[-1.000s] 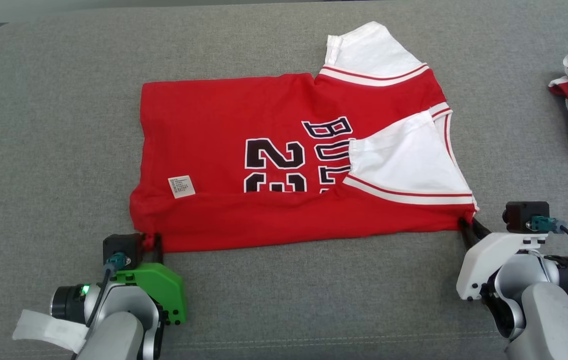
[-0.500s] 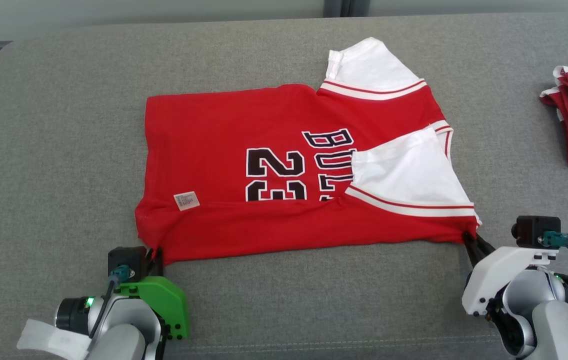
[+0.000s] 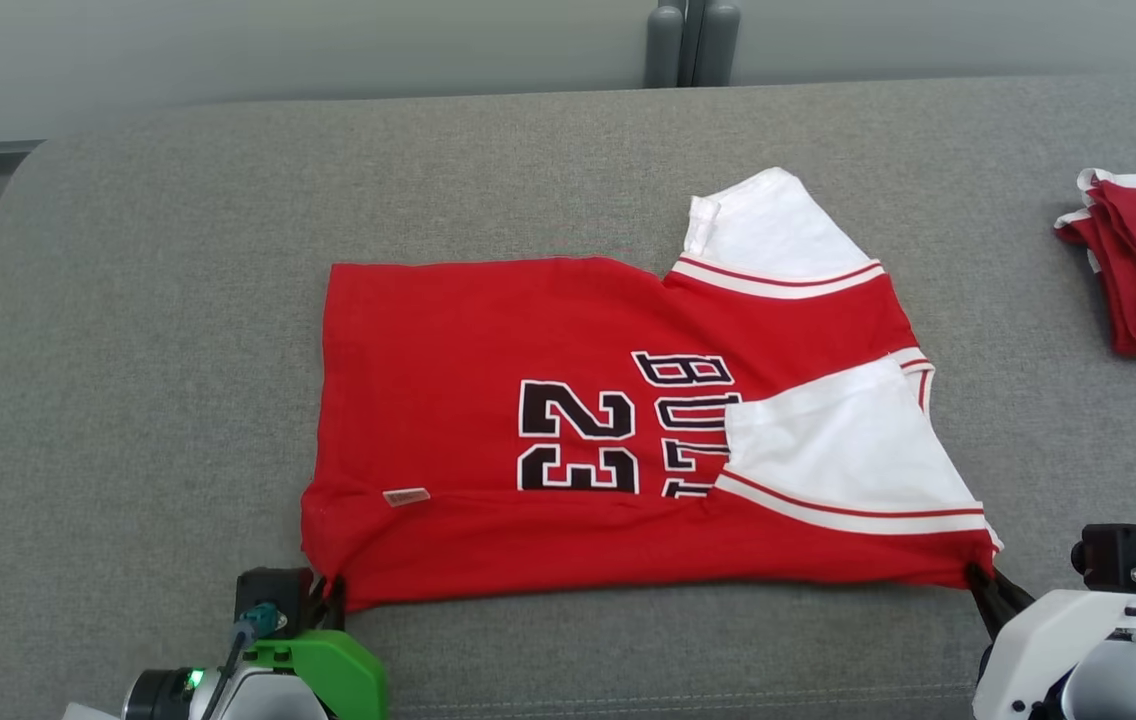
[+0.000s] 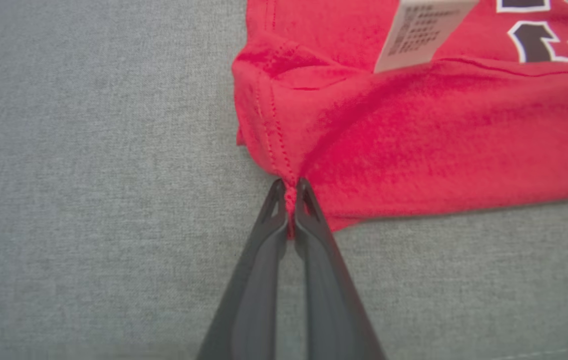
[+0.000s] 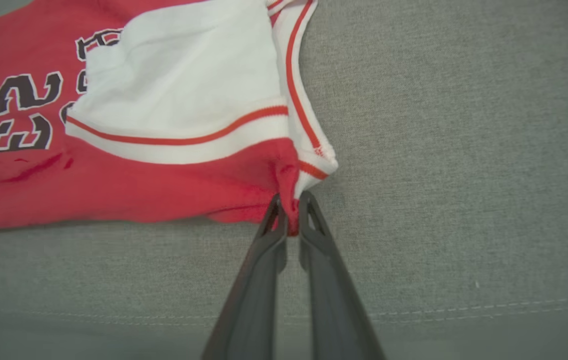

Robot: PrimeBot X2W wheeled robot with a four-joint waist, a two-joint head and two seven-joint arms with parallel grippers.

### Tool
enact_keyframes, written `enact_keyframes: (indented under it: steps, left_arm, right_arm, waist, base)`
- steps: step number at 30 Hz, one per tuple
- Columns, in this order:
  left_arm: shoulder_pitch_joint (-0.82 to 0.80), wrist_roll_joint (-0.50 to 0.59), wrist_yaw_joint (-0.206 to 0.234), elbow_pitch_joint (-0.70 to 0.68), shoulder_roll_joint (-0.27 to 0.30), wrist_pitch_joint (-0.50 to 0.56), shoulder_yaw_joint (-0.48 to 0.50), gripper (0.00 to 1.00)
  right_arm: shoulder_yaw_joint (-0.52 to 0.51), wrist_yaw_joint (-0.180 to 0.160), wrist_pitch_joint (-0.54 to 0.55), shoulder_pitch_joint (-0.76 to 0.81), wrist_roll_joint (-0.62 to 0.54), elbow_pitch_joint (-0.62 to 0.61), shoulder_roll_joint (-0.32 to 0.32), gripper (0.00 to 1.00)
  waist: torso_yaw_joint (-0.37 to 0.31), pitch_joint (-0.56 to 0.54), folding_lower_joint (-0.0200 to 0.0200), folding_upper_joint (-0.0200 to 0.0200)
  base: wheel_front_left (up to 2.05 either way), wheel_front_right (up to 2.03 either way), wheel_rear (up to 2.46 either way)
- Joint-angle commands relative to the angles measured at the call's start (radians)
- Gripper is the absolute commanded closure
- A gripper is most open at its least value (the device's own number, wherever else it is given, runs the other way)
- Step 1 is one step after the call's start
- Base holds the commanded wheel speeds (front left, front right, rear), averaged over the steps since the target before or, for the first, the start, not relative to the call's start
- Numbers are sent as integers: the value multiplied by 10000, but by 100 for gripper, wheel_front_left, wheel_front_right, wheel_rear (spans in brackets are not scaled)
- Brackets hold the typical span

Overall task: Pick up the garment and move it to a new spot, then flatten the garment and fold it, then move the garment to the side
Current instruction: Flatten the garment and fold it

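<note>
Garment (image 3: 488, 330) lies centred on grey cushion (image 3: 128, 350), near edge doubled over; left gripper (image 4: 290, 200) clenched on its 7 o'clock corner, right gripper (image 5: 290, 215) clenched on its 5 o'clock corner, presumably to drag the garment towards 6 o'clock.

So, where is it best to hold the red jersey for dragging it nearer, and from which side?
Take its two near corners, coming low from the robot's side. The red jersey lies flat on the grey cushion, and its near folded edge ends in corners that stick out. The left pincer is shut on the hem corner, the right pincer on the sleeve-side corner.
</note>
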Motion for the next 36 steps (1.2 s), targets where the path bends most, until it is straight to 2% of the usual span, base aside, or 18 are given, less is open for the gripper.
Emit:
enact_keyframes:
  steps: [1,11,12,13,14,15,16,17,24,32,36]
  left_arm:
    - [181,-45,84,-132,126,89,15,100]
    - [830,-114,313,-971,360,692,-165,100]
    - [889,-134,346,-1003,375,721,-173,100]
    - [929,-145,362,-1033,389,755,-177,100]
    - [972,-168,372,-1073,387,740,-173,96]
    - [1016,-187,393,-1098,382,741,-177,71]
    - [1060,-211,419,-1125,372,701,-173,38]
    - [1109,-239,446,-1149,346,641,-148,0]
    - [1411,-475,565,-1476,244,-457,252,0]
    - [1203,-698,81,-1885,175,-2448,824,0]
    - [943,-677,-211,-2009,92,-2934,1001,0]
  right_arm:
    - [-76,-18,79,221,18,-115,-13,100]
    - [139,-18,321,804,444,-11,2,100]
    - [189,-18,285,806,472,28,-1,87]
    - [238,-18,202,795,529,76,-1,9]
    - [262,-18,135,783,543,167,0,0]
    - [287,-18,49,770,527,249,2,0]
    - [296,-17,-65,748,442,324,0,0]
    - [320,-17,-187,715,367,402,2,0]
    - [239,-15,-1745,368,141,805,1,0]
    - [229,-15,-3453,-100,-124,1167,4,0]
    - [388,-15,-4075,-435,-253,1373,4,0]
  waist:
    - [-11,-68,0,0]
    - [-136,-182,0,0]
    - [-152,-192,0,0]
    - [-163,-206,0,0]
    - [-168,-233,0,0]
    - [-167,-265,0,0]
    - [-159,-302,0,0]
    - [-141,-357,0,0]
    - [134,-810,0,0]
    - [561,-1336,0,0]
    - [746,-1505,0,0]
  base:
    - [0,0,0]
    - [0,0,0]
    - [0,0,0]
    - [0,0,0]
    - [0,0,0]
    - [0,0,0]
    - [0,0,0]
    - [0,0,0]
    - [0,0,0]
    - [0,0,0]
    - [0,0,0]
